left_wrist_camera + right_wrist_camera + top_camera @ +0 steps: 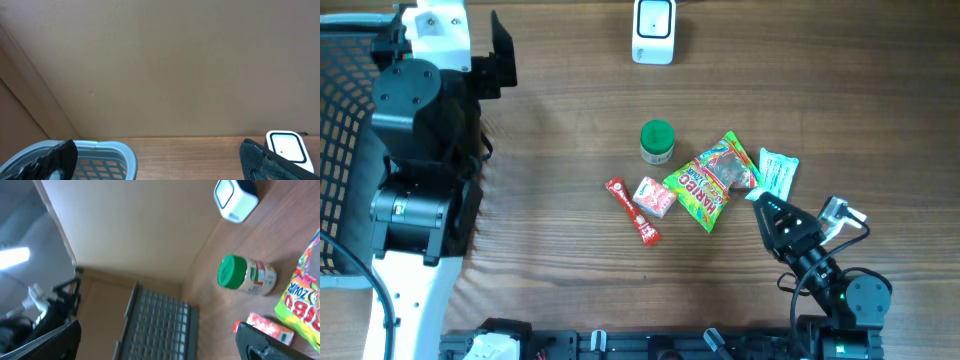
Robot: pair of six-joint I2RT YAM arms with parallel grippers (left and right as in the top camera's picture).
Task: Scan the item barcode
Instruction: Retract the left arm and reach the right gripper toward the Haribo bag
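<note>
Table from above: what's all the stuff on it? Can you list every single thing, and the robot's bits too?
scanner: one, white, far edge of the table
jar: one, green lid, middle of the table
sweets bag: one, green, yellow and red, just right of the jar
packet: one, white and green, right of the sweets bag
small box: one, red and white, left of the sweets bag
stick packet: one, red, left of the small box
basket: one, dark mesh, left edge
table: one, brown wood
left gripper: one, black, open, far left by the basket
right gripper: one, black, open, beside the packet
</note>
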